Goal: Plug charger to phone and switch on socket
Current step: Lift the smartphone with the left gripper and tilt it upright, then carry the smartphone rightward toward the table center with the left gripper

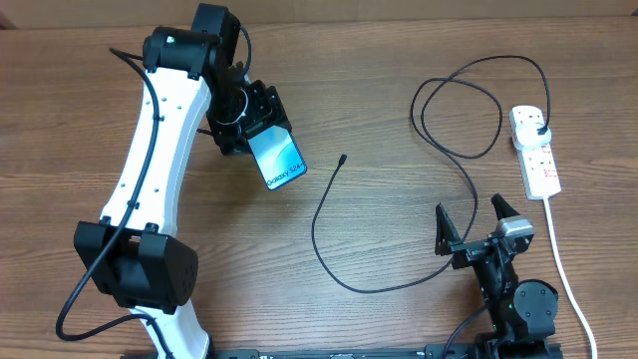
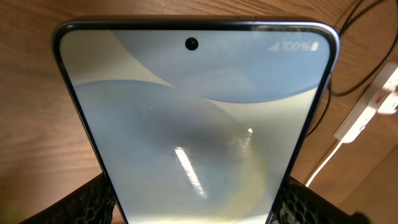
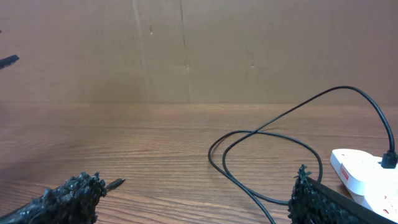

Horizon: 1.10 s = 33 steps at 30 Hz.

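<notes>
My left gripper is shut on the phone and holds it tilted above the table at the upper left. The phone's light blue screen fills the left wrist view, with the fingers at its lower sides. The charger, a thin black cable, runs from a small connector tip lying right of the phone, loops across the table, and ends at a black plug in the white socket strip at the right. My right gripper is open and empty near the front right. Its view shows the cable, the tip and the strip.
The strip's white cord runs down the right side past my right arm's base. A brown cardboard wall stands behind the table's far edge. The left arm's white link spans the left side of the wooden table.
</notes>
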Motion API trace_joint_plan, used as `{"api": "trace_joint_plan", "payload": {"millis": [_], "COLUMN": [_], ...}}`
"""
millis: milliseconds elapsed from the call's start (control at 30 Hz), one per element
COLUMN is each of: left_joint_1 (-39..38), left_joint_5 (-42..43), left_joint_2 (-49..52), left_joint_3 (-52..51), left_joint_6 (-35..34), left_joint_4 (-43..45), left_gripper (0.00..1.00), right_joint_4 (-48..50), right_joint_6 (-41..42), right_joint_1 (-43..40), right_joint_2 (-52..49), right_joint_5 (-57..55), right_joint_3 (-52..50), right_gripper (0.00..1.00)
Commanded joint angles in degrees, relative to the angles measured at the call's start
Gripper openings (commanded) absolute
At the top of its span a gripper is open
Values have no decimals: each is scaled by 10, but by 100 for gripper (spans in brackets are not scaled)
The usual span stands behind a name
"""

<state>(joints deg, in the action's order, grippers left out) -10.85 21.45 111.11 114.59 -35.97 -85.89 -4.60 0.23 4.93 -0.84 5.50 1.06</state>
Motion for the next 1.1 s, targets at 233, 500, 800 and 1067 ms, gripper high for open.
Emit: {"api": "trace_joint_plan", "payload": {"millis": [233, 500, 800, 1067], "left_joint_1": [-4, -10, -43, -58], "left_joint_5": [-47, -93, -161, -170], "left_joint_2": [-10, -9, -7, -7], "left_joint_3": [14, 14, -27, -89], "left_joint_6": [-132, -201, -270, -327], "left_joint_4": [-8, -7, -3, 24], "left_gripper": [52, 62, 63, 62], "right_joint_4": [2, 2, 2, 2], "right_joint_6": [-1, -1, -1, -1], "right_joint_1": [3, 3, 3, 3], "right_joint_2": [5, 5, 5, 5], "right_joint_5": [-7, -7, -7, -7], "right_joint_3": [-6, -6, -6, -6], "right_gripper": [100, 100, 100, 100]}}
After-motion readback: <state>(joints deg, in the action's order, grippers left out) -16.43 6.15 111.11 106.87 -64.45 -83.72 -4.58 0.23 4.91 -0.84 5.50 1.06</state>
